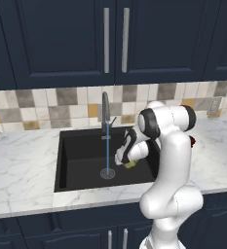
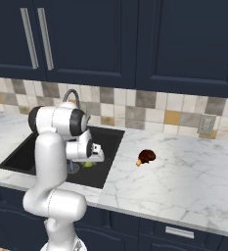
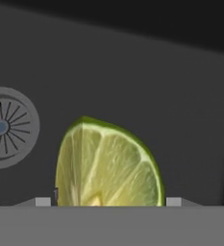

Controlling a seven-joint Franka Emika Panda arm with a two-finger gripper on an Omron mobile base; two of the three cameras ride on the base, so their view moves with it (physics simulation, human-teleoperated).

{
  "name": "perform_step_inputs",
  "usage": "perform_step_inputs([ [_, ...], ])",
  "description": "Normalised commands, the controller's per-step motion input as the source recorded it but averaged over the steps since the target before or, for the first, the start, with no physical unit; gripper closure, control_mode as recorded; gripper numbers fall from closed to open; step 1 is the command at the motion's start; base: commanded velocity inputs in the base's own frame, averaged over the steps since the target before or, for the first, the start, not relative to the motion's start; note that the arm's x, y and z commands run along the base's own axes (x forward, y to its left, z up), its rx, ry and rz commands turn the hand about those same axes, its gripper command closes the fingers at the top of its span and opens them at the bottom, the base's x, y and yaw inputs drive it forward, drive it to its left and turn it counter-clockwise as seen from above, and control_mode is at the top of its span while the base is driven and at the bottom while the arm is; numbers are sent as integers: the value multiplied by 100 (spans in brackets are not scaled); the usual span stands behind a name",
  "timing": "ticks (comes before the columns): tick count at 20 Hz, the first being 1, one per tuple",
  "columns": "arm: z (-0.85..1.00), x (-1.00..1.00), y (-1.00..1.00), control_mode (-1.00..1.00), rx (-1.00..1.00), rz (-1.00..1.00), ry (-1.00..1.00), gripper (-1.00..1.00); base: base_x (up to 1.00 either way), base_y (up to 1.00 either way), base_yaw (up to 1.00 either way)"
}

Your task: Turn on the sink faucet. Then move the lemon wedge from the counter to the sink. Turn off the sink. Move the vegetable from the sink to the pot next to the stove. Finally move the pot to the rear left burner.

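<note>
My gripper (image 1: 126, 161) hangs low inside the black sink (image 1: 81, 160), right of the round grey drain (image 1: 106, 173). It is shut on the yellow-green lemon wedge (image 1: 130, 165), which stands upright between my fingertips (image 3: 43, 202) in the hand view. The same wedge (image 3: 108, 163) has the drain (image 3: 7, 127) to its left. Water runs in a thin blue stream from the grey faucet (image 1: 105, 109) down to the drain. In the right base view the gripper (image 2: 91, 161) holds the wedge (image 2: 88, 164) over the basin floor. The pot and the stove are out of view.
A dark reddish-brown round lump (image 2: 146, 157) lies on the white marble counter (image 2: 184, 181) right of the sink. Dark blue cabinets hang above the tiled backsplash. A wall outlet (image 2: 206, 125) sits at the far right.
</note>
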Motion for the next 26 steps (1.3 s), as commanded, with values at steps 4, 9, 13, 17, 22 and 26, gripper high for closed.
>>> perform_step_inputs([
  [4,-26,18,0,-100,0,3,0,100,0,0,0],
  [9,-25,12,0,-100,0,3,0,100,0,0,0],
  [13,-23,14,0,-100,0,3,0,100,0,0,0],
  [17,-19,10,0,-100,0,2,0,100,0,0,0],
  [22,-13,0,1,-100,0,0,1,-100,0,0,0],
  [26,-5,2,0,-100,1,0,0,-100,0,0,0],
])
